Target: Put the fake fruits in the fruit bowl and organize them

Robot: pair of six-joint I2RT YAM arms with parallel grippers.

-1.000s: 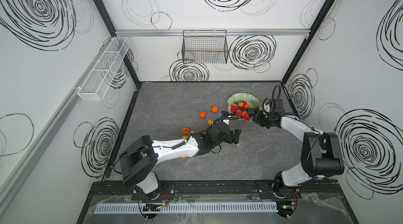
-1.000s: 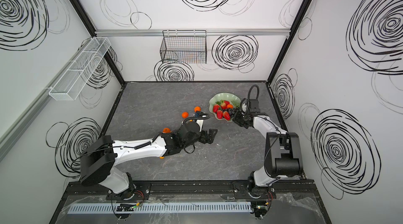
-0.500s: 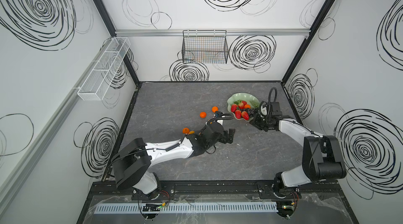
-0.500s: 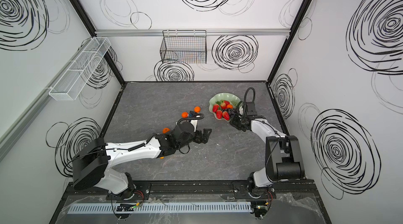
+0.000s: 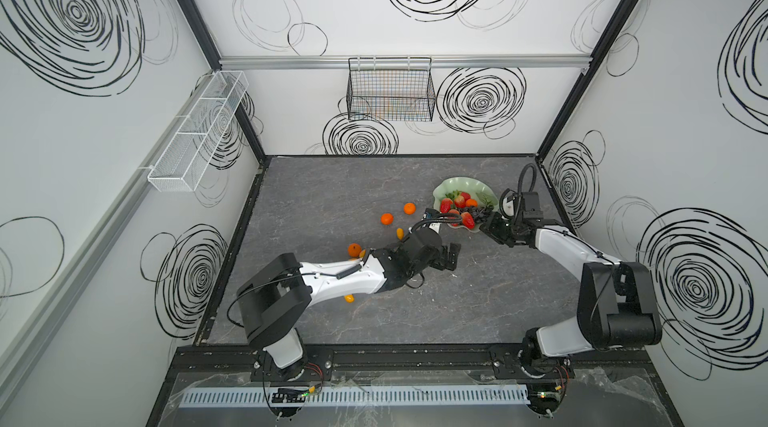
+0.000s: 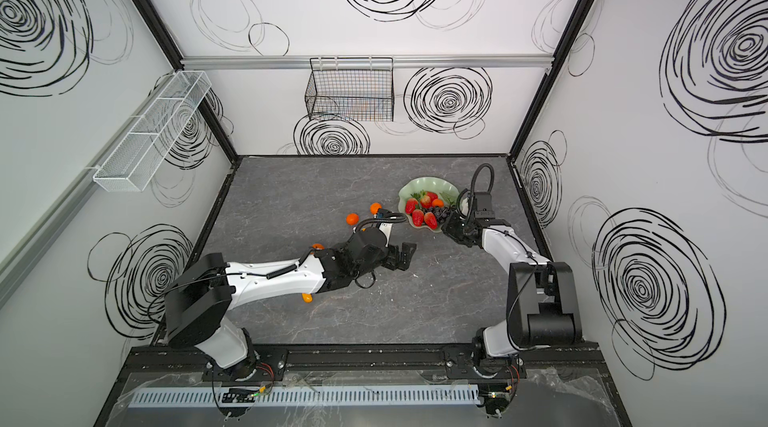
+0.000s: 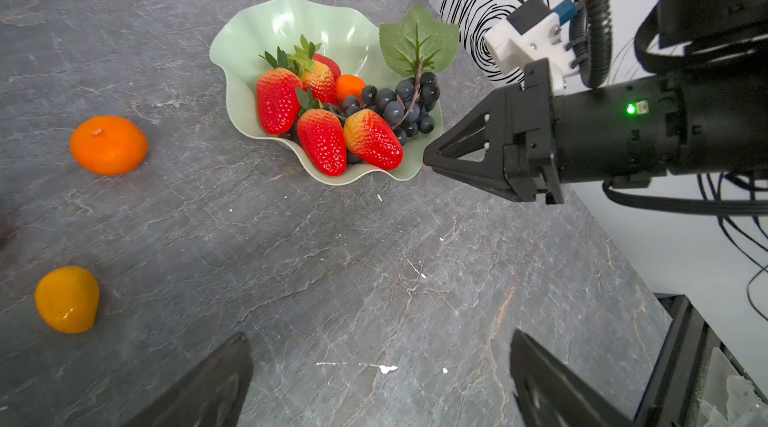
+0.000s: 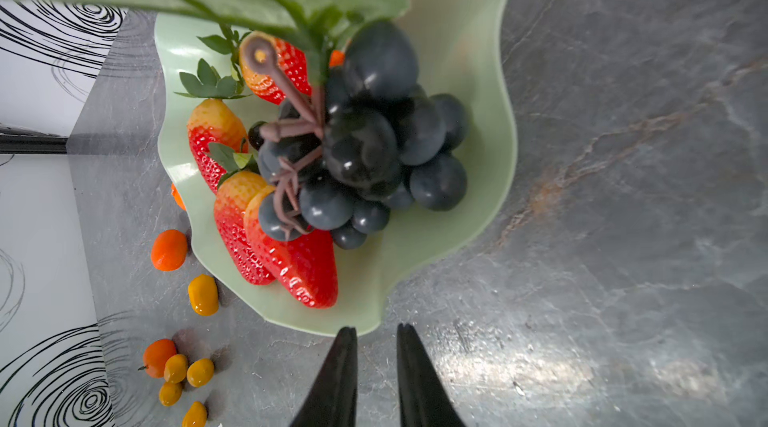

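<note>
Task partly done. The green bowl (image 5: 456, 185), at one o'clock on the bench (image 5: 457, 312), holds five strawberries (image 7: 322, 140) and the grape bunch (image 7: 409, 107). Three tangerines (image 5: 387, 219) and perhaps five kumquats (image 8: 203, 294) lie loose at its nine o'clock. My left pincer (image 7: 380, 335) gapes empty; my right pincer (image 8: 376, 328), barely parted, grips nothing.

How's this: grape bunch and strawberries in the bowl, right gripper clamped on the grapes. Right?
No: in the right wrist view the right gripper holds nothing, jaws slightly apart by the bowl rim. Grape bunch and strawberries are in the bowl.
</note>
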